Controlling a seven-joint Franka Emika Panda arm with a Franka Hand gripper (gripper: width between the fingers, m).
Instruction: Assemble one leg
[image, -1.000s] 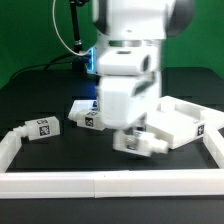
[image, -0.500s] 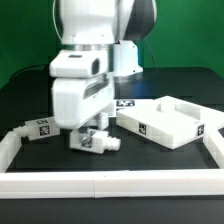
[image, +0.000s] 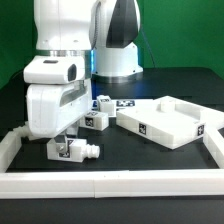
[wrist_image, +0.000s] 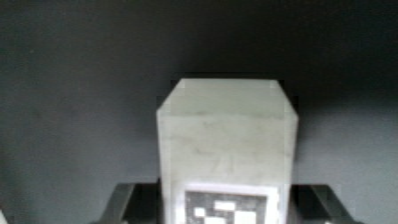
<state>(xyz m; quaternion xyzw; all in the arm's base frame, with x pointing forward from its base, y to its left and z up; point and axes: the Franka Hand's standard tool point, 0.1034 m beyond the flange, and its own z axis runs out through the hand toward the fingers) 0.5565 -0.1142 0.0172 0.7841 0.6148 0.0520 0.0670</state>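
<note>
My gripper (image: 66, 141) is shut on a leg (image: 74, 152), a small white oblong block with a tag and a short round peg pointing to the exterior view's right. It hangs low over the black table near the front left; I cannot tell if it touches. In the wrist view the leg (wrist_image: 228, 135) fills the middle, with its tag near the dark fingers (wrist_image: 146, 200) on either side. Two more legs (image: 97, 121) (image: 104, 102) lie behind, near the robot base.
The large white square tray-like piece with raised rim (image: 150, 126) lies at the exterior view's right. A low white rail (image: 120, 183) runs along the table's front and up both sides. The robot base stands at the back.
The arm has swung steadily to the exterior view's left, carrying the held leg from beside the tray-like piece to the front left. It now hides the leg that lay at the left.
</note>
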